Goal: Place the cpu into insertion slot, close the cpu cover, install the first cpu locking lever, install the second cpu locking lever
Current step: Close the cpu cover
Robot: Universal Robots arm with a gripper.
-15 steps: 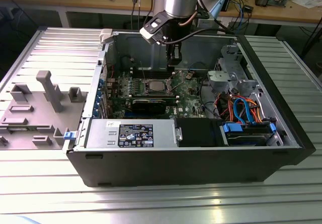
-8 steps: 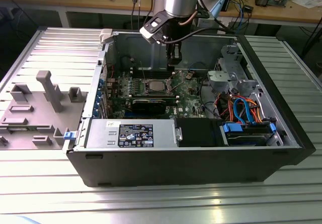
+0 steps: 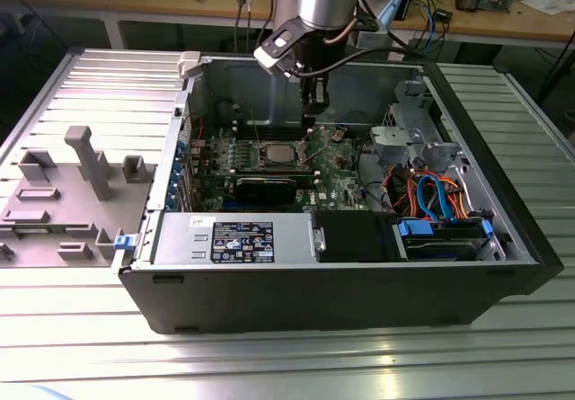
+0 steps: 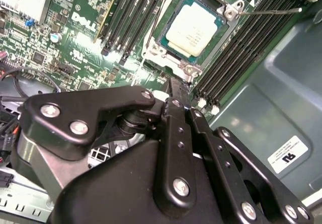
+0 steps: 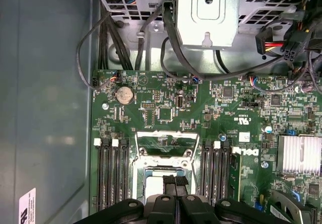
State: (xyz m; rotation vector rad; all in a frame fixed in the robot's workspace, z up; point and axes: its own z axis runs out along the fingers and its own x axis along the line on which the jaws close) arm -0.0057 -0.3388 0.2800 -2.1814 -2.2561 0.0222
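Observation:
The cpu (image 4: 193, 25), a flat square chip with a silver top, lies in the insertion slot (image 4: 166, 12) on the green motherboard. In the exterior view the cpu (image 3: 274, 155) sits just to the left of and below my gripper (image 3: 313, 111). The cpu cover (image 5: 163, 144), a silver frame with a square window, is swung open beyond the slot. A thin wire locking lever (image 4: 271, 11) is raised beside the slot. My gripper (image 5: 175, 179) hovers over the slot's edge with its fingers (image 4: 170, 88) shut and nothing between them. It hides part of the cpu in the first wrist view.
The motherboard lies inside an open black computer case (image 3: 341, 292) on a ribbed metal table. Black memory slots (image 5: 113, 173) flank the socket. A power supply (image 3: 238, 238), a drive cage with coloured cables (image 3: 431, 193) and a black expansion card (image 3: 269, 187) crowd the case. Grey fixtures (image 3: 76, 162) stand at the exterior view's left.

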